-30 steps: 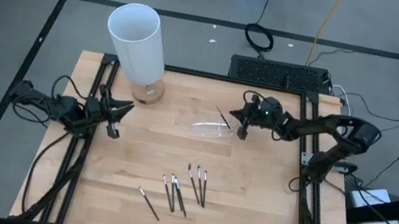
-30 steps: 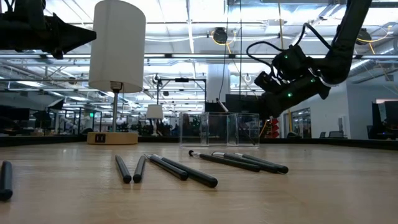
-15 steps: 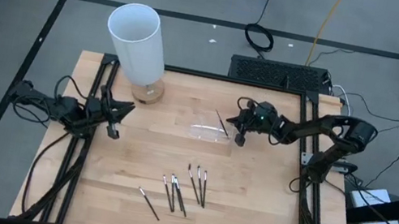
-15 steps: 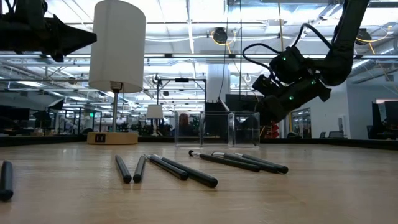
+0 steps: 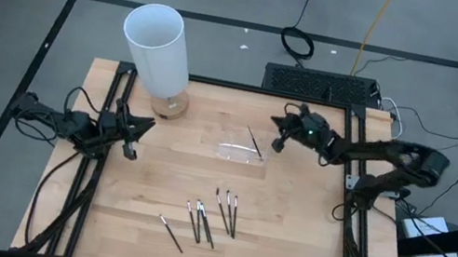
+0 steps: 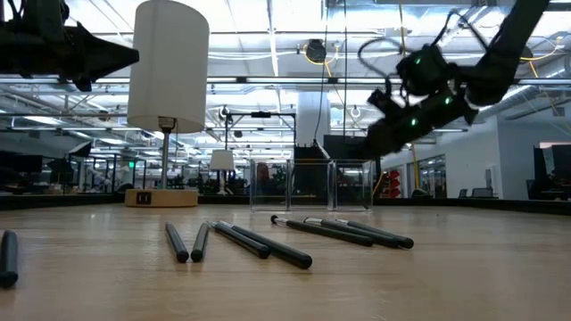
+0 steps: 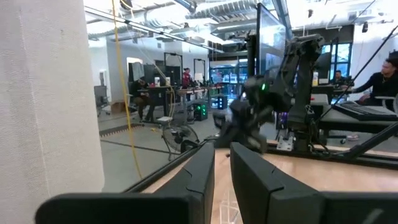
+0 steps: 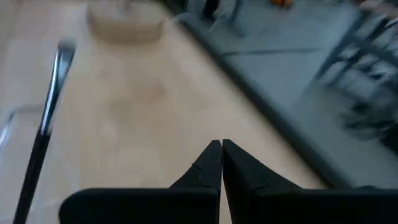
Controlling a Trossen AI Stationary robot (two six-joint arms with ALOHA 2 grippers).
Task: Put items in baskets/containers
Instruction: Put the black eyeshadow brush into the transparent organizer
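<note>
Our right gripper (image 5: pixel 280 143) hangs just beside the clear tray (image 5: pixel 239 150), fingers pressed together and empty; one brush (image 5: pixel 254 141) leans in that tray, several brushes (image 5: pixel 211 218) lie mid-table, and our left gripper (image 5: pixel 132 151) waits narrowly parted at the left edge

Wooden table (image 5: pixel 288 224) bears brushes (image 5: pixel 211 217), clear tray (image 5: pixel 239 151), white cylinder (image 5: pixel 160 50).

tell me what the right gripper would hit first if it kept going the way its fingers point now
Probably nothing close. The shut right gripper points over bare table toward the white cylinder's wooden base; the brush resting on the clear tray lies off to one side. Depth is unclear.
</note>
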